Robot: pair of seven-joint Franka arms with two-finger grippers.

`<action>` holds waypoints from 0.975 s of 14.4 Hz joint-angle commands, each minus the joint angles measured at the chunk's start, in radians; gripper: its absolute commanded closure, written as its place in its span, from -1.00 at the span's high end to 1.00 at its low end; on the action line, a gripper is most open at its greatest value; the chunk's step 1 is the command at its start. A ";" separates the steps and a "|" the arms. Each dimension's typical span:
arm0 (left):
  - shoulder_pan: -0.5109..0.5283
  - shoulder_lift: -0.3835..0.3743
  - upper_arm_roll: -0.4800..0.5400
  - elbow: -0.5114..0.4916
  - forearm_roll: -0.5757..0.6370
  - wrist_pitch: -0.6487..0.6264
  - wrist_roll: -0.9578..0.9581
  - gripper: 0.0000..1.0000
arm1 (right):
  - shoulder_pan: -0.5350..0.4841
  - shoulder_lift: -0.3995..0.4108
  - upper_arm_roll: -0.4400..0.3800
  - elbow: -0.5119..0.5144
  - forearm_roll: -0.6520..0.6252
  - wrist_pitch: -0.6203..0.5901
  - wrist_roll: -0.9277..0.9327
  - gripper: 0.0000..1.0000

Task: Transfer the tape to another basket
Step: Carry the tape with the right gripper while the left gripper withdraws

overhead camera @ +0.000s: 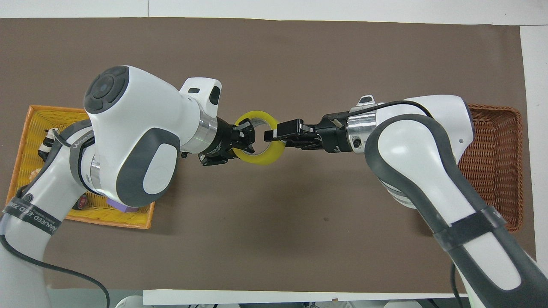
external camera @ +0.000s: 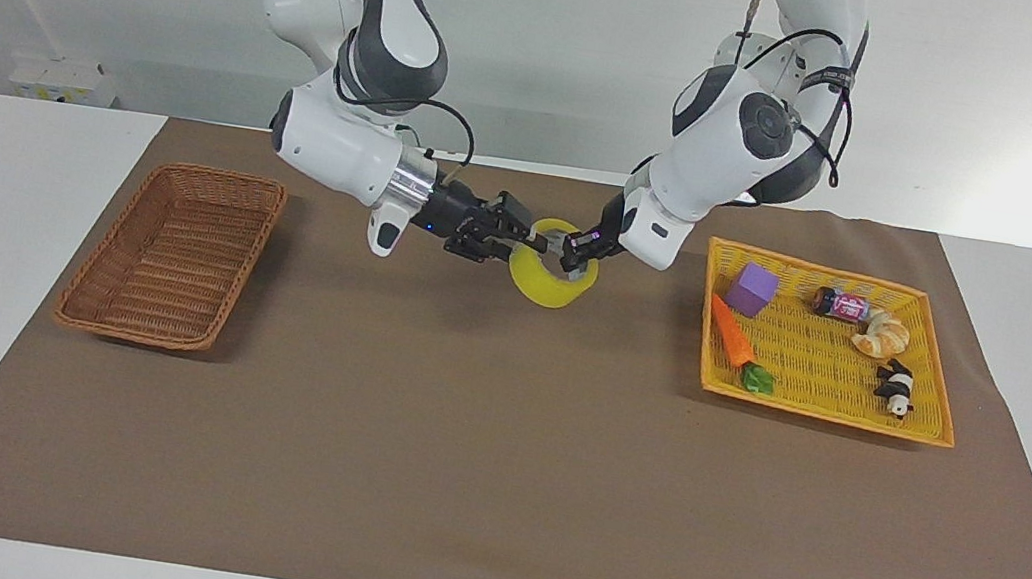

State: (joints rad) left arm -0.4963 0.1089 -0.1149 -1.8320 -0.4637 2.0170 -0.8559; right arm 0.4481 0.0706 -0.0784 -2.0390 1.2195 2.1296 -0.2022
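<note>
Mid-air handover over the brown mat (external camera: 448, 482), both claws on one roll. Tape (external camera: 554, 280) hangs in the air between the two grippers, over the middle strip of the mat, tilted so its hole faces up and toward the camera across the table; same roll from above (overhead camera: 258, 137).

Left gripper (external camera: 579, 251) comes in from the yellow tray's end, clenched on the tape's rim, one finger inside the ring, one outside; from above (overhead camera: 245, 139) its fingers bite the edge of the ring nearest its own arm.

Right gripper (external camera: 523, 237) comes in from the wicker basket's end and meets the other edge of the ring. From above (overhead camera: 270, 134) its fingers sit on the rim, one tip over the hole. Closed on the wall or merely straddling it: cannot tell.

Basket (external camera: 174, 254), brown wicker, sits on the mat well apart from both claws, toward the right arm's end, nothing in it.

Yellow tray (external camera: 927, 426) sits toward the left arm's end, near the left arm's wrist. In it: purple cube (external camera: 752, 289), toy carrot (external camera: 737, 344), small can (external camera: 838, 304), croissant (external camera: 882, 335), toy panda (external camera: 895, 387).
</note>
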 commanded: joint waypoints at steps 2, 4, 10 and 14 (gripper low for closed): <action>0.043 -0.050 0.041 0.106 0.000 -0.117 0.000 0.99 | 0.001 -0.025 0.000 -0.021 0.015 0.001 -0.016 -0.83; 0.073 -0.077 0.086 0.120 0.004 -0.153 0.061 0.99 | -0.009 -0.026 0.000 -0.020 0.012 -0.013 -0.019 -0.83; 0.218 -0.089 0.178 0.091 0.258 -0.239 0.446 0.99 | -0.382 -0.022 -0.006 0.034 -0.167 -0.357 -0.196 -0.83; 0.355 -0.087 0.181 0.091 0.333 -0.247 0.717 0.99 | -0.682 -0.012 -0.006 0.071 -0.349 -0.509 -0.336 -0.84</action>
State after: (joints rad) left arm -0.1846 0.0310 0.0723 -1.7334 -0.1758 1.7878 -0.2418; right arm -0.1038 0.0624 -0.1019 -1.9917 0.9468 1.6881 -0.4751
